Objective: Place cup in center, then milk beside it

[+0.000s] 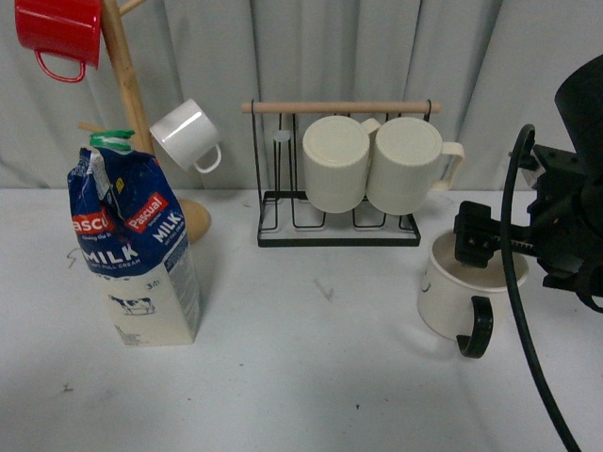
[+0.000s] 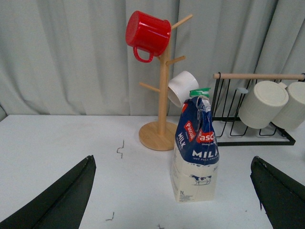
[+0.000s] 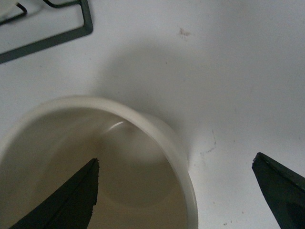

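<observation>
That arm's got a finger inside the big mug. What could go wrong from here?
The right gripper straddles just one wall of the cup, so the wide mug may tilt or slip when lifted. The wire rack stands close behind it; a swing could knock it. The milk is tall with a crumpled top, so the left gripper might tip or crush it.

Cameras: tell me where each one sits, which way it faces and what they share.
Front: on the body, facing the milk, wire rack and cup; right arm at the edge.
Left wrist: behind the open left gripper, level toward the milk and mug tree.
Right wrist: looks down into the cup, right gripper open astride its wall.
Shared: front and left wrist both show the milk; front and right wrist the cup.
</observation>
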`<state>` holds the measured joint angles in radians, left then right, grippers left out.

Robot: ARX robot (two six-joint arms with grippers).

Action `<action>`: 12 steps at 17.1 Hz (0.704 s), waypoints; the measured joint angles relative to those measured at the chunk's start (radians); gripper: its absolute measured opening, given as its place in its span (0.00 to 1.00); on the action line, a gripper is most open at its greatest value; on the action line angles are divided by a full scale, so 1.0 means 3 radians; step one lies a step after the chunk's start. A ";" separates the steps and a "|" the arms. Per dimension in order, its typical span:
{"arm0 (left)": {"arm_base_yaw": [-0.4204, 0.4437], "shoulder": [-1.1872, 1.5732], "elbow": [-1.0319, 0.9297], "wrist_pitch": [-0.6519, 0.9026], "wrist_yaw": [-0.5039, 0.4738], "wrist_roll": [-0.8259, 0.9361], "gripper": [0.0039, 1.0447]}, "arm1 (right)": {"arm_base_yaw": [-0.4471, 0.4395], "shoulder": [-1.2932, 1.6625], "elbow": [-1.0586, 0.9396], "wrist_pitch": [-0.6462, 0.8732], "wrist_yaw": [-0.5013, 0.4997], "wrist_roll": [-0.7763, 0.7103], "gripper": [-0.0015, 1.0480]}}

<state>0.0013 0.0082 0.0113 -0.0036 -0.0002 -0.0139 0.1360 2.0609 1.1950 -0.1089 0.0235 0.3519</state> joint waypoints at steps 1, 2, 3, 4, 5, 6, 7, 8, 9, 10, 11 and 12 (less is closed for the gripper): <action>0.0000 0.0000 0.0000 0.0001 0.0000 0.0000 0.94 | -0.0003 -0.0003 -0.0070 0.0038 0.0000 0.0010 0.89; 0.0000 0.0000 0.0000 0.0000 0.0000 0.0000 0.94 | -0.0003 -0.0003 -0.0122 0.0050 0.0011 0.0010 0.68; 0.0000 0.0000 0.0000 0.0000 0.0000 0.0000 0.94 | -0.0018 -0.0003 -0.0117 0.0064 0.0024 0.0009 0.59; 0.0000 0.0000 0.0000 0.0000 0.0000 0.0000 0.94 | -0.0022 -0.0003 -0.0111 0.0067 0.0028 0.0009 0.52; 0.0000 0.0000 0.0000 0.0001 0.0000 0.0000 0.94 | -0.0029 -0.0003 -0.0109 0.0071 0.0038 0.0009 0.45; 0.0000 0.0000 0.0000 0.0000 0.0000 0.0000 0.94 | -0.0041 -0.0003 -0.0109 0.0080 0.0039 0.0008 0.39; 0.0000 0.0000 0.0000 0.0000 0.0000 0.0000 0.94 | -0.0043 -0.0003 -0.0109 0.0085 0.0051 0.0008 0.30; 0.0000 0.0000 0.0000 0.0000 0.0000 0.0000 0.94 | -0.0042 -0.0004 -0.0109 0.0090 0.0051 0.0006 0.21; 0.0000 0.0000 0.0000 0.0000 0.0000 0.0000 0.94 | -0.0042 -0.0011 -0.0109 0.0089 0.0053 -0.0005 0.11; 0.0000 0.0000 0.0000 0.0000 0.0000 0.0000 0.94 | -0.0042 -0.0029 -0.0112 0.0084 0.0061 -0.0009 0.04; 0.0000 0.0000 0.0000 0.0000 0.0000 0.0000 0.94 | -0.0038 -0.0058 -0.0114 0.0086 0.0061 -0.0019 0.03; 0.0000 0.0000 0.0000 0.0000 0.0000 0.0000 0.94 | -0.0028 -0.0123 -0.0123 0.0072 0.0058 -0.0018 0.03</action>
<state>0.0013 0.0082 0.0113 -0.0036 -0.0002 -0.0139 0.1276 2.0239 1.1580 -0.0872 0.0410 0.3466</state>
